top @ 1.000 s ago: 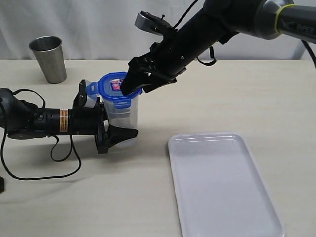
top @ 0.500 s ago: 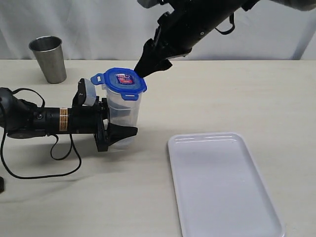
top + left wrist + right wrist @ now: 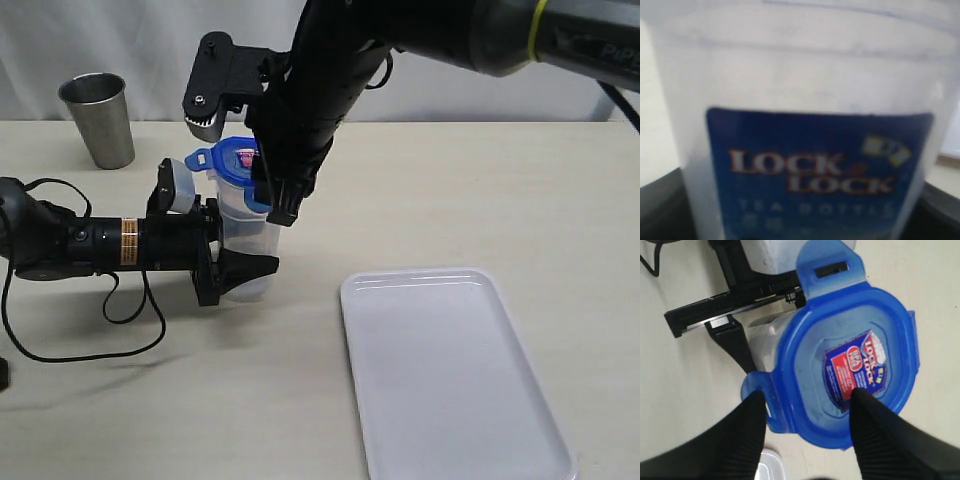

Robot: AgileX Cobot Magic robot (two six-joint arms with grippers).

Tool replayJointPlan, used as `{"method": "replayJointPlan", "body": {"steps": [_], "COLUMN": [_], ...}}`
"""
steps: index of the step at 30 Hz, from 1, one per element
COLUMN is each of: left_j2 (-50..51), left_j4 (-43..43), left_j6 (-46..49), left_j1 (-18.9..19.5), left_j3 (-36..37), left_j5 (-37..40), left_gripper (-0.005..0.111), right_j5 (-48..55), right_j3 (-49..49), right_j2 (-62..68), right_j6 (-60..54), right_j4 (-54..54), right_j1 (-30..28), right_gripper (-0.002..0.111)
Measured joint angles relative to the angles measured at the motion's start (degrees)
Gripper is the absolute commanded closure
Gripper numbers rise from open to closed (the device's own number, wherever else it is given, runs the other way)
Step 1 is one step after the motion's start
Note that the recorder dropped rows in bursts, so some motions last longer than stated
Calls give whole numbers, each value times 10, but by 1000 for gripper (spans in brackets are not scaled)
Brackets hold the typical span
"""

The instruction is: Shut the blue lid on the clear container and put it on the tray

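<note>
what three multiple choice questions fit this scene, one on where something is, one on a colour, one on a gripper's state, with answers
1. Where is the tall clear plastic container relative to the flat white rectangular plastic tray?
A. on it
B. on the beige table, apart from it
C. under it

2. What colour is the rounded-square plastic lid atop the container?
A. red
B. green
C. blue

3. How is the right gripper?
A. open, fingers spread over the lid
B. shut on the tray rim
C. shut on the container

Answers:
1 B: the left gripper clamps the container on the table, left of the tray in the exterior view.
2 C: the lid is bright blue in both views that show it.
3 A: the right wrist view shows both fingers apart above the lid.
</note>
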Motion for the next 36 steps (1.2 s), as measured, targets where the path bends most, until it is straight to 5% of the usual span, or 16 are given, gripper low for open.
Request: {"method": "replayJointPlan", "body": {"steps": [23,36], "left_j2": [0,0], "left_j4": [-14,-37], "left_j6": [1,-20], "left_j1": [2,4], "left_j3": [0,-1], "left_j5": [6,14], "left_gripper": [107,107], "right_j5": [-14,-158], "right_j3": [-3,74], "right_j2": [37,31], "right_j6": [-26,-60], "right_j4": [-58,-106], "right_j1": [37,40], "right_gripper": [67,70]}}
